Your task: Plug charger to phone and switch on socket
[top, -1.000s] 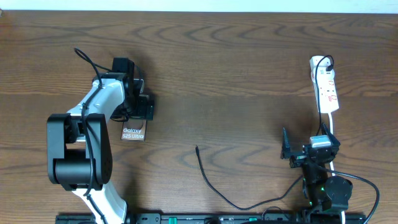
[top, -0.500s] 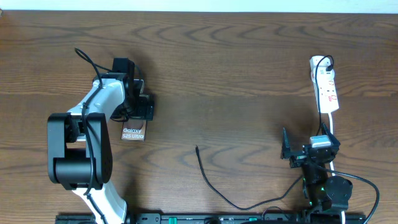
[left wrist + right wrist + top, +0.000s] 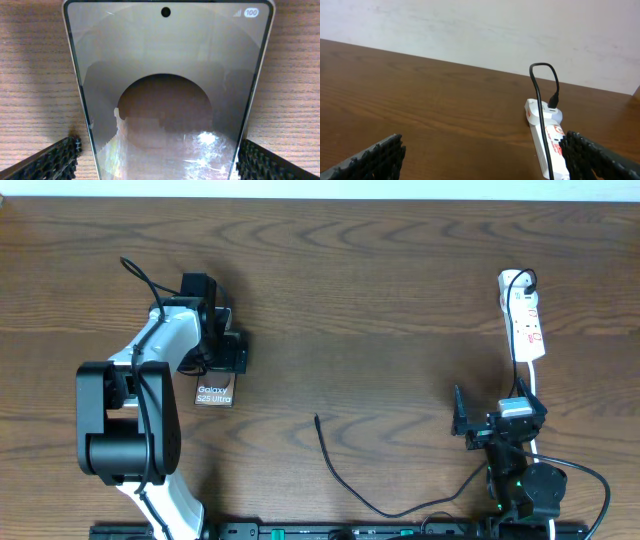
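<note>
One phone (image 3: 213, 394), lettered "Galaxy S25 Ultra" in white, lies flat on the counter (image 3: 380, 310) toward 9 o'clock. Its screen shows a "100" badge in the left wrist view. Left hand (image 3: 160, 147) hangs over it, fingers (image 3: 52, 160) apart on either side, not clamped.

One socket (image 3: 523, 318) at 2 o'clock has red print too small to read. A black lead rises from a white plug at its far end.

One charger (image 3: 345, 480) curls near 6 o'clock, tip loose, well apart from the phone.

Right hand (image 3: 482, 145) at 4 o'clock, fingers spread wide, holds nothing.

Nothing has shifted since the earlier frames.
</note>
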`<action>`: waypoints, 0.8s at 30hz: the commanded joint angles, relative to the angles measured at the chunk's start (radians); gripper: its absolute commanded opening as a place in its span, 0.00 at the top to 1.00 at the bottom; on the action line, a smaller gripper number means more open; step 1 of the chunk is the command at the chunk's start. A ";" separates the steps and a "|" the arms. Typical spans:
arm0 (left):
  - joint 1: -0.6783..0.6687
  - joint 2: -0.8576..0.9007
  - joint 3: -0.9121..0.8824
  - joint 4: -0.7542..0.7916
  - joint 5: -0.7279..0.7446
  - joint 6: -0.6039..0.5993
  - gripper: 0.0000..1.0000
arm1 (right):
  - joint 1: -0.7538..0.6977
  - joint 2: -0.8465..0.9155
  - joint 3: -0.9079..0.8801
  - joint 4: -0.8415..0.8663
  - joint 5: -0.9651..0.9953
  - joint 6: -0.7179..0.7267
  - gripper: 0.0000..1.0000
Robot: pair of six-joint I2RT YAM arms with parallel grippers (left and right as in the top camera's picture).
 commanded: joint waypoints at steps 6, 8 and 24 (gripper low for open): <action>-0.001 0.022 -0.008 0.004 -0.008 0.014 0.06 | 0.006 -0.006 -0.001 -0.005 0.005 -0.011 0.01; -0.001 0.022 -0.008 0.003 -0.008 0.013 0.08 | 0.006 -0.006 -0.001 -0.005 0.005 -0.011 0.01; -0.001 0.022 -0.008 0.003 -0.008 0.014 0.23 | 0.006 -0.006 -0.001 -0.005 0.005 -0.011 0.01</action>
